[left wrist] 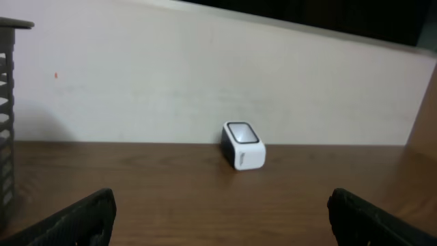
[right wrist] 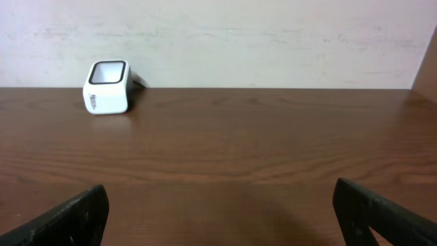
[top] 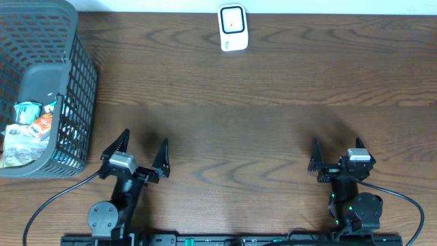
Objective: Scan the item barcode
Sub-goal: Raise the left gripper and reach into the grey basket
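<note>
White, teal and orange packets (top: 29, 126): heaped on the floor of the basket, at 9 o'clock in the overhead view; their print is too small to read.
Basket (top: 76, 75): grey plastic lattice, upright on the desk between 9 and 10 o'clock; its near corner is close to the left tool, and its edge shows at 9 o'clock in the left wrist view.
Scanner (top: 233, 28): white block with a pale, dark-rimmed window on top, at 12 o'clock by the far edge of the desk, well apart from the packets and from both tools; near centre in the left wrist view (left wrist: 243, 145), at 10 o'clock in the right wrist view (right wrist: 107, 87).
Left tool (top: 145, 139): at 7 o'clock, jaws spread wide with nothing between them; its black fingers (left wrist: 78, 217) sit in the lower corners of its own view, aimed toward 12 o'clock.
Right tool (top: 336, 143): at 5 o'clock, jaws likewise spread wide and gripping nothing; its fingers (right wrist: 68, 219) frame the desk at 7 and 5 o'clock of its own view.
Desk (top: 259, 102): dark brown wood grain, carrying basket and scanner.
Wall (left wrist: 205, 82): pale, directly behind the scanner at 12 o'clock.
Cables (top: 48, 203): black, one looping out from each arm base, at 7 and 5 o'clock.
</note>
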### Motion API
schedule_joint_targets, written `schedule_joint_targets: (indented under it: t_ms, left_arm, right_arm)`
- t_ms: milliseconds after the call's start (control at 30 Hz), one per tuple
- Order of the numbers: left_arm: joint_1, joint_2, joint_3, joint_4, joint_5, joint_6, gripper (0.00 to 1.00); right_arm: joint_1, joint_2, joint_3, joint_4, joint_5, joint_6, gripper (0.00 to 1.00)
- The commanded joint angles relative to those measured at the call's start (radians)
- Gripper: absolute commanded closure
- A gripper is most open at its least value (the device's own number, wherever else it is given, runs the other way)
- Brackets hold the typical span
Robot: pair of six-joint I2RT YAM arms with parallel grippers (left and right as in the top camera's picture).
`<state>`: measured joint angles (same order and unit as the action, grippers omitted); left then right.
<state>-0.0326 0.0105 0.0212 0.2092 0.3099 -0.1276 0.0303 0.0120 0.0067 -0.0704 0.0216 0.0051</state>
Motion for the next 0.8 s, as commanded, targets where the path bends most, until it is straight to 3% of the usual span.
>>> schedule_joint_targets:
  t_ms: [0, 233, 300, 400, 500, 667, 767]
  left_arm:
    - [0.005, -0.003, 0.101, 0.009, 0.019, -0.066, 0.02]
    - [0.005, 0.123, 0.354, -0.166, 0.02, -0.038, 0.02]
    - [0.005, 0.177, 0.426, -0.198, 0.087, -0.039, 0.02]
    - [0.005, 0.226, 0.484, -0.134, 0.251, -0.039, 0.02]
    - [0.005, 0.236, 0.486, -0.022, 0.311, -0.039, 0.03]
    - [0.005, 0.238, 0.486, 0.093, 0.258, -0.038, 0.02]
    - [0.005, 0.255, 0.534, 0.093, 0.11, -0.038, 0.02]
  right_arm:
    - [0.003, -0.006, -0.001, -0.005, 0.001, -0.014, 0.01]
    - [0.003, -0.006, -0.001, -0.005, 0.001, -0.014, 0.01]
    - [0.003, -0.006, -0.001, -0.005, 0.001, -0.014, 0.01]
    - [0.003, -0.006, -0.001, -0.005, 0.001, -0.014, 0.01]
    - [0.003, -0.006, -0.001, -0.005, 0.001, -0.014, 0.01]
    - [0.003, -0.006, -0.001, -0.005, 0.001, -0.014, 0.01]
    - [0.003, -0.006, -0.001, -0.005, 0.001, -0.014, 0.01]
